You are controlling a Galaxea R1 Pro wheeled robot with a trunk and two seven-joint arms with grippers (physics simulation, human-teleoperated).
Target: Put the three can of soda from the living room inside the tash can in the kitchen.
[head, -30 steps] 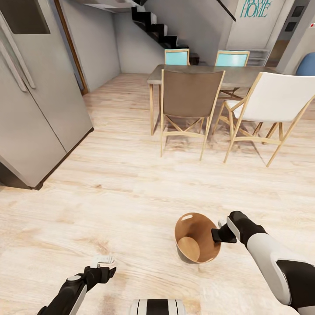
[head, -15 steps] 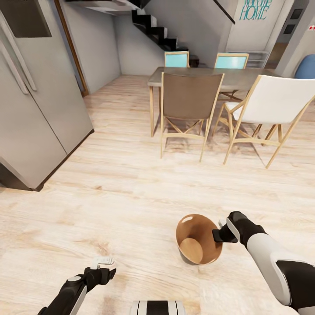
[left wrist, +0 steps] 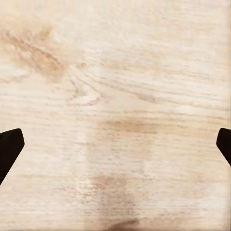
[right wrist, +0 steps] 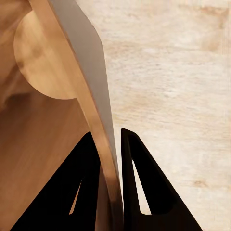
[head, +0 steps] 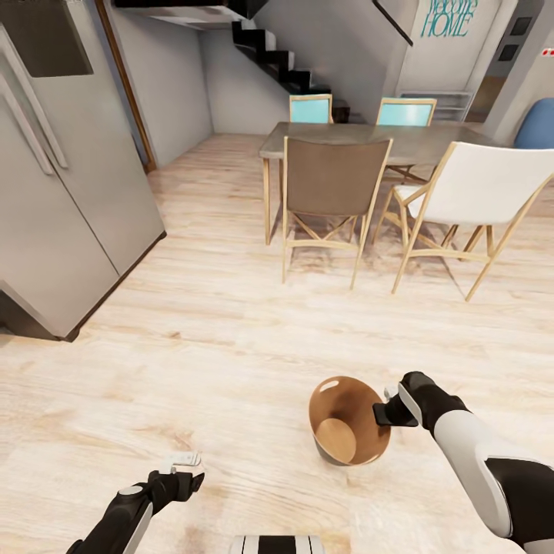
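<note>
There is one bin (head: pixel 348 419), one table (head: pixel 362 137) and one fridge (head: pixel 61 192). Four chairs stand around the table: two teal, one brown (head: pixel 332 185), one white (head: pixel 481 188).

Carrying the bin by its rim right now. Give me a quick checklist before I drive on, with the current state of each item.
1. Right gripper clamped on the trash can wall, one finger inside and one outside: ok.
2. Bin upright: ok; the head view looks down into its mouth and sees the round bottom.
3. Bin empty, no cans inside: ok, only the wood-toned bottom shows.
4. Left gripper free, fingers wide apart over bare floor: ok.
5. Path ahead: not ok straight on; brown chair and dining table stand there, fridge to the left.
6. Soda cans located: cannot tell.
</note>
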